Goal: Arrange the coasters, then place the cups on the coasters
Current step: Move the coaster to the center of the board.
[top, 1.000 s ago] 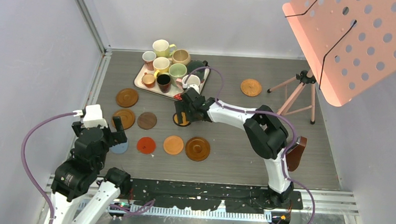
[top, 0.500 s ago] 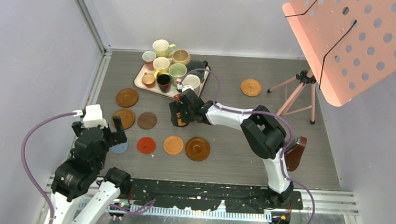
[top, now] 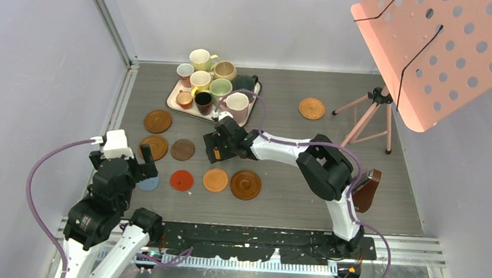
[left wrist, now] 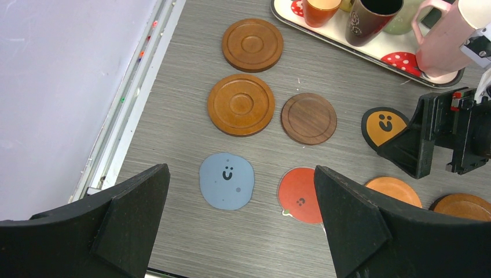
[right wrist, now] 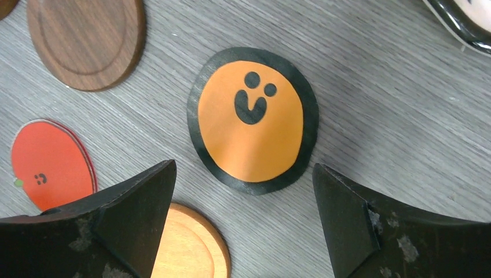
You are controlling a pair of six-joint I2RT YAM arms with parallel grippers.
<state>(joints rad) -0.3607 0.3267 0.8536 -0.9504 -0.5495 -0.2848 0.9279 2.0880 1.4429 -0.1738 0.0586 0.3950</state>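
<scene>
Both arms idle over the grey table [top: 280,180], nothing held.
Cups [top: 221,88] crowd the tray [top: 172,100]; the right gripper [right wrist: 243,168] hovers spread wide above the black coaster [right wrist: 252,119] with its orange face; the left gripper [left wrist: 240,171] gapes empty over the blue coaster [left wrist: 227,181].

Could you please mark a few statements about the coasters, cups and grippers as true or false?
1. The right gripper hovers open over the black-rimmed orange coaster. True.
2. The pink cup stands on a coaster. False: it stands on the tray.
3. The left gripper grips the blue coaster. False: it is open, and the coaster lies on the table.
4. The wicker coaster lies apart from the others, near the tripod. True.
</scene>
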